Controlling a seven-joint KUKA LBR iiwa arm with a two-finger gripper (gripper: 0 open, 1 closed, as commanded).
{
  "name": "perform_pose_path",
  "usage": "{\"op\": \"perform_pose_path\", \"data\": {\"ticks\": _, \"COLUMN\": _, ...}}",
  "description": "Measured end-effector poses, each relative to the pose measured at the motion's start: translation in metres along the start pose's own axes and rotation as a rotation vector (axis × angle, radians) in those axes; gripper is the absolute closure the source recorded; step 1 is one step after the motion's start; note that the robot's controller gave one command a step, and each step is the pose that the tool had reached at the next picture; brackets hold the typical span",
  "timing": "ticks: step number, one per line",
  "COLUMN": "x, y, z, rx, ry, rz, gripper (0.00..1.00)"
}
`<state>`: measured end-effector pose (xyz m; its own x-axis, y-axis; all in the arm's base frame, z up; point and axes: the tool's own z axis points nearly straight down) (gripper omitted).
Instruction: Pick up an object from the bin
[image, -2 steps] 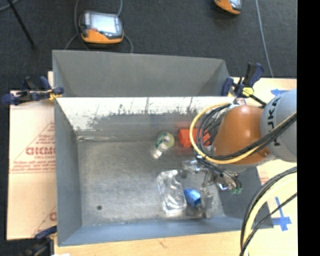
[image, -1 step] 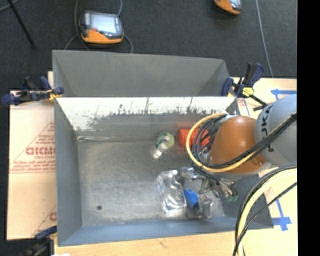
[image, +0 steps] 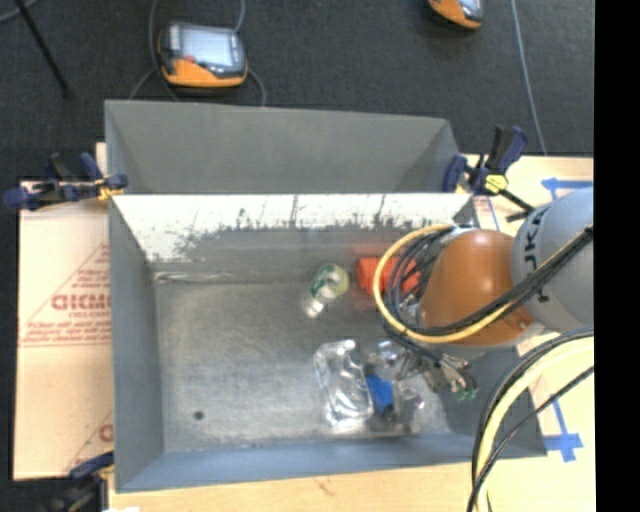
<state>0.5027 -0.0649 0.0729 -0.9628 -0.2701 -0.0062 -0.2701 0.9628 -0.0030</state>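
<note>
My gripper (image: 408, 378) is low in the bin's front right part, under the arm's orange cover. It stands right at a crumpled clear plastic wrapper (image: 342, 388) with a small blue piece (image: 380, 394) at its right side. The gripper's metal parts overlap the wrapper's right edge, and I cannot tell whether it touches it. Further back lies a small green and white bottle (image: 325, 288) on its side. A red-orange thing (image: 367, 272) lies just right of it, partly hidden by the arm's cables.
The orange cover and looped yellow and black cables hide the bin's right side. The bin's left half is bare grey floor with a small dark spot near the front.
</note>
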Motion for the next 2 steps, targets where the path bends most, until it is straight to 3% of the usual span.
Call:
{"op": "perform_pose_path", "data": {"ticks": 1, "x": -0.034, "y": -0.03, "z": -0.118, "rx": 0.004, "ry": -0.005, "rz": -0.051, "gripper": 1.0}}
{"op": "perform_pose_path", "data": {"ticks": 2, "x": -0.047, "y": -0.029, "z": -0.19, "rx": 0.002, "ry": -0.003, "rz": -0.348, "gripper": 1.0}}
